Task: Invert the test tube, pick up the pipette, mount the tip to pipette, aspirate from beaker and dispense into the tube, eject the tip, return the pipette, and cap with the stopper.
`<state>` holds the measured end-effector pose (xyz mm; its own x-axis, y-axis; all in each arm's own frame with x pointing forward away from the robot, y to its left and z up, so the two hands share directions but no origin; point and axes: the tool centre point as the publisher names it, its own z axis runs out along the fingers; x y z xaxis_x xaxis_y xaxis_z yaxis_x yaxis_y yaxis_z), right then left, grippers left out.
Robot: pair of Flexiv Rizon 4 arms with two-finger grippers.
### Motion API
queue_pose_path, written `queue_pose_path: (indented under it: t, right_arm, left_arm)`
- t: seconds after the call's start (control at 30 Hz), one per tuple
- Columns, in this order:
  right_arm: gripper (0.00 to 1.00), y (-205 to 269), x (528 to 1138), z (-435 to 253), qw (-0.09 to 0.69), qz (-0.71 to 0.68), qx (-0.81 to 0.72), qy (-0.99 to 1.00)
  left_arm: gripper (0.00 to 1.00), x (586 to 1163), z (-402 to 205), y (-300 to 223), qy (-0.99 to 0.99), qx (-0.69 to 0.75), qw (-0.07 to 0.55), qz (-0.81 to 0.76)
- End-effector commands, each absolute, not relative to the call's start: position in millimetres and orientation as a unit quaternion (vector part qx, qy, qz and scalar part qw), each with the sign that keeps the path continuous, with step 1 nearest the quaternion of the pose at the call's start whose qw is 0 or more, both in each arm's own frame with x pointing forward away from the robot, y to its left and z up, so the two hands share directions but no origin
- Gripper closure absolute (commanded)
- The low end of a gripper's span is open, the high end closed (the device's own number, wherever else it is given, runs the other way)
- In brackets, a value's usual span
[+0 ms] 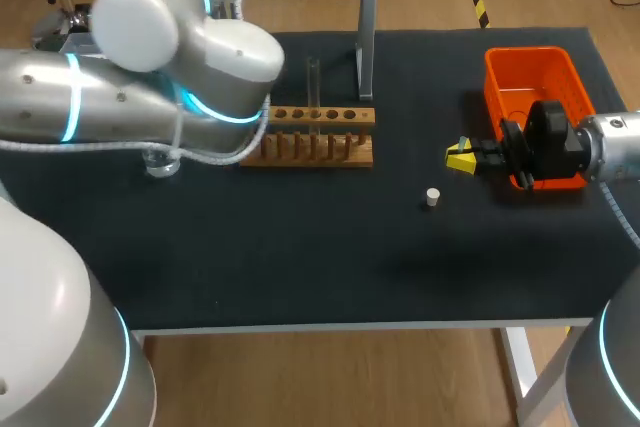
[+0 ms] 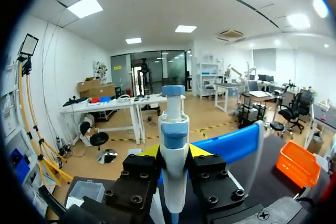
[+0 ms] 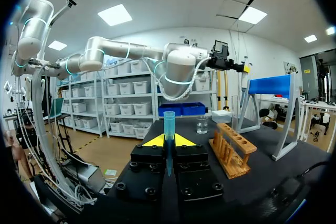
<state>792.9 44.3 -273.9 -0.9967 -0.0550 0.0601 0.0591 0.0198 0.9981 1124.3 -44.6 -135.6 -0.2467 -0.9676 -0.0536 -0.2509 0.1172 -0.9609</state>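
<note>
**Head view:** The L arm [image 1: 150, 77] is seen over the far left of the table [image 1: 300, 267], its claw hidden by the arm. The R claw [image 1: 462, 158] is held low over the mat, just beside the orange bin [image 1: 530, 72]. A white stopper [image 1: 432, 197] lies near its tips, not touching. The wooden rack [image 1: 310, 137], w/ the test tube [image 1: 313, 82] upright in it, stands well ahead of that claw. The beaker [image 1: 160, 162] is partly covered by the L arm.

**L wrist view:** The L claw [image 2: 173, 150] is clamped on the pipette [image 2: 173, 129], gripped upright from both sides. The blue stand [image 2: 231, 142] is seen just ahead of it.

**R wrist view:** The R claw is closed on the blue tip [image 3: 168, 121], wide end up, between both fingers. Rack, tube & beaker are seen ahead & to one side. The L arm's pipette is held high, well ahead.
</note>
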Motion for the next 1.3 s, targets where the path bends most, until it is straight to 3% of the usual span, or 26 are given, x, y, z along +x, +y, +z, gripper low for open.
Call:
queue_pose_path:
  t: [0.03,0.33,1.13,1.3]
  right_arm:
    - [1.00,44,793,-274,0.041,-0.700,-0.001,-0.713]
    - [1.00,44,793,-274,0.041,-0.700,-0.001,-0.713]
    - [1.00,44,793,-274,0.041,-0.700,-0.001,-0.713]
    - [1.00,44,793,-274,0.041,-0.700,-0.001,-0.713]
  left_arm:
    - [1.00,1081,-114,-23,0.701,-0.420,0.290,-0.498]
    - [1.00,1038,-100,-7,0.736,-0.337,0.222,-0.544]
    - [1.00,1033,-98,-6,0.738,-0.330,0.220,-0.545]
    - [1.00,1005,-91,-17,0.750,-0.291,0.204,-0.558]
